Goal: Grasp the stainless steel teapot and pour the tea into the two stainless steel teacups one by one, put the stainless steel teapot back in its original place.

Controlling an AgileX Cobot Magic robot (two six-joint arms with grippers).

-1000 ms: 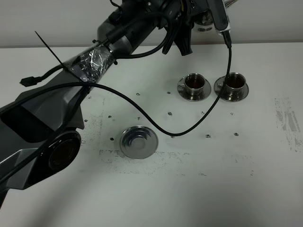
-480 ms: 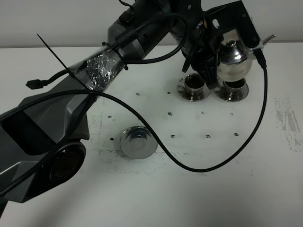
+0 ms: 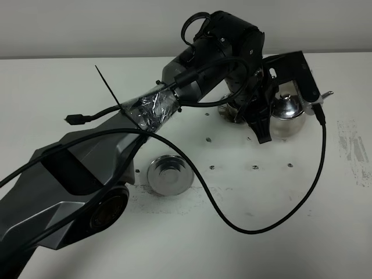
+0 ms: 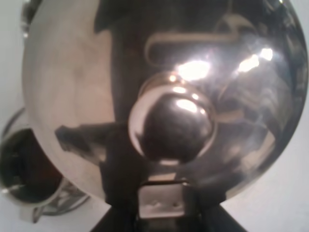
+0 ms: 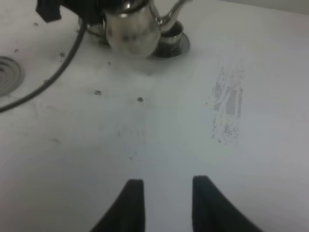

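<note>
High view: looked down on table [image 3: 325, 232].
Left wrist: pressed against teapot [image 4: 159, 96].
Right wrist: low, faced teapot [image 5: 133, 29] too.

Teapot [image 5: 133, 29] before a teacup [image 5: 172, 35]; fingers [image 5: 133, 200] near.

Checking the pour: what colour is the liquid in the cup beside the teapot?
Dark reddish-brown tea in the teacup, best seen in the left wrist view.

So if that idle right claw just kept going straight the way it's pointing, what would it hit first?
Probably nothing soon. The right gripper points across bare table; farther ahead, somewhat off to one side, sit the teapot and a teacup. Depth is hard to judge here.
</note>
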